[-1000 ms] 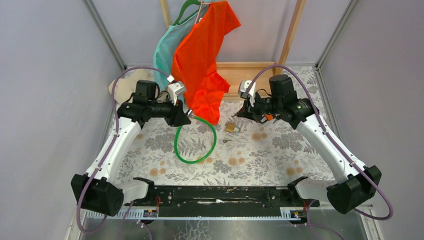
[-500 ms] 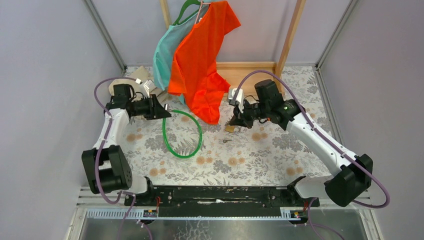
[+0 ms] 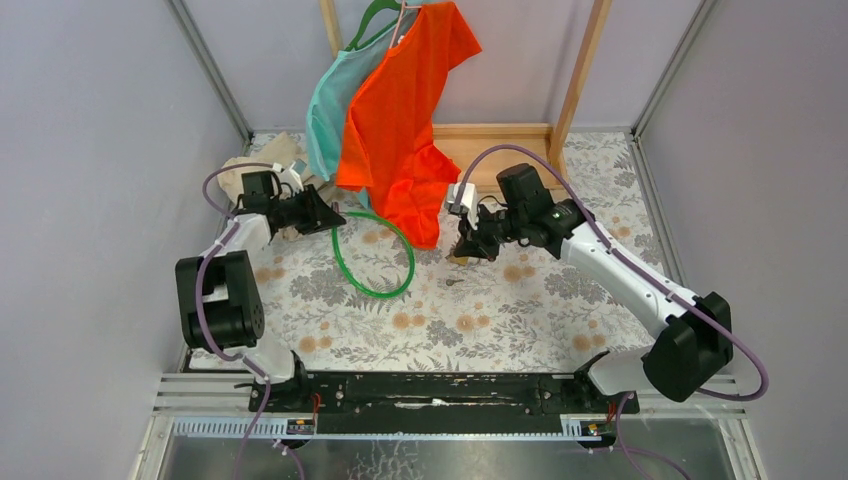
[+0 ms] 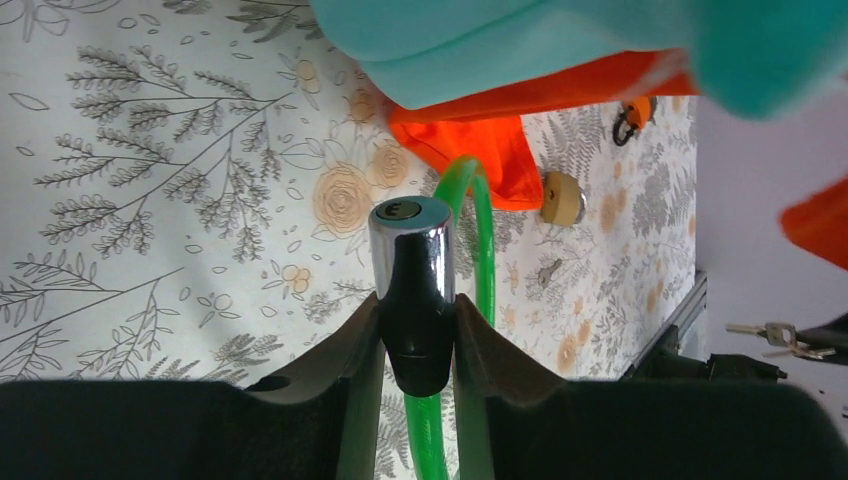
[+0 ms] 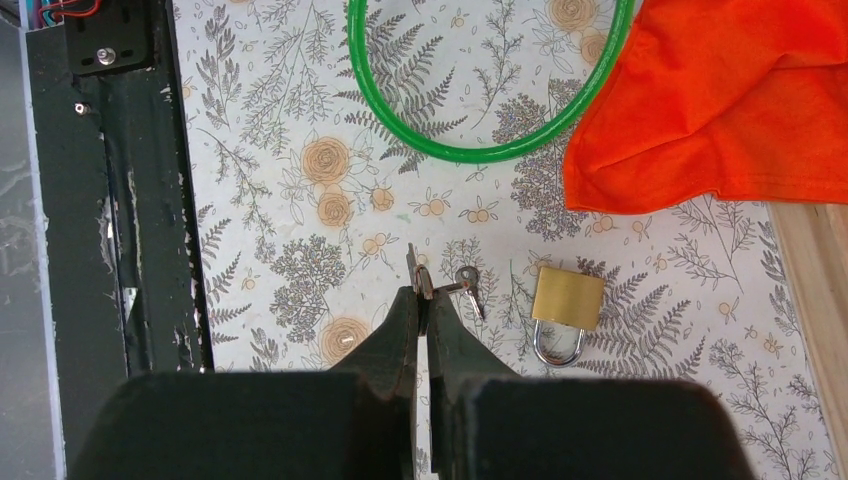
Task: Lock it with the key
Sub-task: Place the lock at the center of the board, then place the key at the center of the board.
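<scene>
Padlock (image 4: pixel 638 108), orange body, black loop

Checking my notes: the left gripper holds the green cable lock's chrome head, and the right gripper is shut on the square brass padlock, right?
Not quite: the right wrist view shows the right gripper shut on a small bare metal key, with the square brass padlock lying apart beside it. The rest holds.

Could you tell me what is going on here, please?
The left pincer holds the chrome end of a green cable lock. The right pincer, shut, sits at small metal keys beside a brass padlock; whether it grips them is unclear. The orange padlock lies apart, ungripped.
</scene>
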Robot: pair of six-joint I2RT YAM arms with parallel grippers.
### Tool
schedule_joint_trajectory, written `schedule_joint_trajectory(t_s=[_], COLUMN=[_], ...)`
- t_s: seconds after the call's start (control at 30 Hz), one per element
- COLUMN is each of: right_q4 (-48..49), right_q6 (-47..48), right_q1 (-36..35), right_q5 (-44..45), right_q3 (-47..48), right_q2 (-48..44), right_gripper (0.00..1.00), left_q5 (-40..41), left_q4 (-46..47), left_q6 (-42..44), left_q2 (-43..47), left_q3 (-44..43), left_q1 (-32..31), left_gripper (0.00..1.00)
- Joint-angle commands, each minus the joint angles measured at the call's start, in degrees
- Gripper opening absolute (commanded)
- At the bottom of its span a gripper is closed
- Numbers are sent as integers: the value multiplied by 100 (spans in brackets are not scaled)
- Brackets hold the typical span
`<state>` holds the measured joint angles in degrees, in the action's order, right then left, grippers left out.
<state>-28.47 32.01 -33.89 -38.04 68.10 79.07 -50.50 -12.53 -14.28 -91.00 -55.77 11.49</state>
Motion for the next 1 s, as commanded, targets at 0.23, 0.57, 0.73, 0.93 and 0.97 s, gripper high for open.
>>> schedule_joint_trajectory(t_s=[0.23, 0.57, 0.73, 0.93, 0.97], right_q4=[317, 343, 546, 646, 604], right_q6=[-99, -196, -380, -781, -842], right_q1=[-158, -346, -619, -1117, -1218], right_q5=[42, 104, 235, 458, 498], right_q3=[24, -12, -48, 304, 413], right_q2=[247, 472, 729, 1497, 1714], right_gripper=[0, 0, 0, 0, 0], left_q5=[882, 1516, 2005, 2521, 2626], left_q4=[-128, -478, -514, -307, -242], left_q6=[565, 1104, 1314, 1581, 1624], left_q2=[-695, -959, -651, 237, 426], left_q3=[-94, -248, -260, -106, -61], left_q1=[-64, -54, -49, -51, -51], left_gripper=[44, 60, 75, 84, 86])
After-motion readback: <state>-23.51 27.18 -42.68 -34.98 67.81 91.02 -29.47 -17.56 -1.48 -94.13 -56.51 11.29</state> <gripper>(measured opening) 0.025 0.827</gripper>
